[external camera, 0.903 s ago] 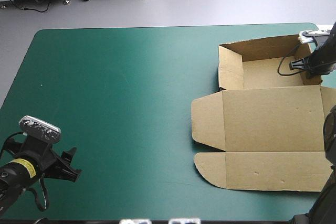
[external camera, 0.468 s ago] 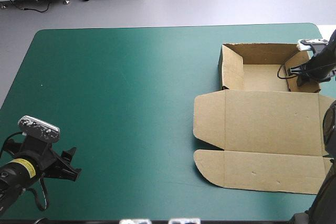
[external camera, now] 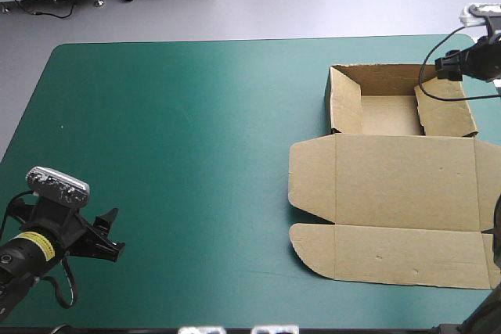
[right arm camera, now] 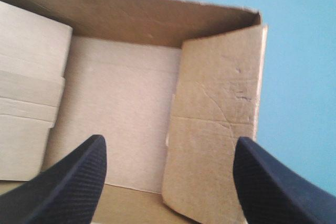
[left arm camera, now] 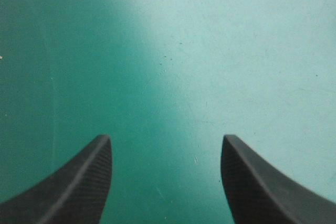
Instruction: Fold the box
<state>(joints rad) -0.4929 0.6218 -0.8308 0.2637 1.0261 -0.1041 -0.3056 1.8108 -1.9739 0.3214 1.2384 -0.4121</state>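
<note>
The teal-green table (external camera: 196, 115) carries the box (external camera: 391, 185) on its right half. The far part of the brown board stands as an open tray. Its left and far walls are upright and its right wall is tilted. The lid lies flat toward the near edge with its side flaps spread. The lid's right side reaches the table's right edge and its front lies close to the near edge. Wide open table lies to its left. The right gripper (external camera: 452, 64) hangs over the tray's far right corner, fingers wide apart, holding nothing. The left gripper (external camera: 106, 238), by the near-left corner, is likewise spread and holds nothing.
</note>
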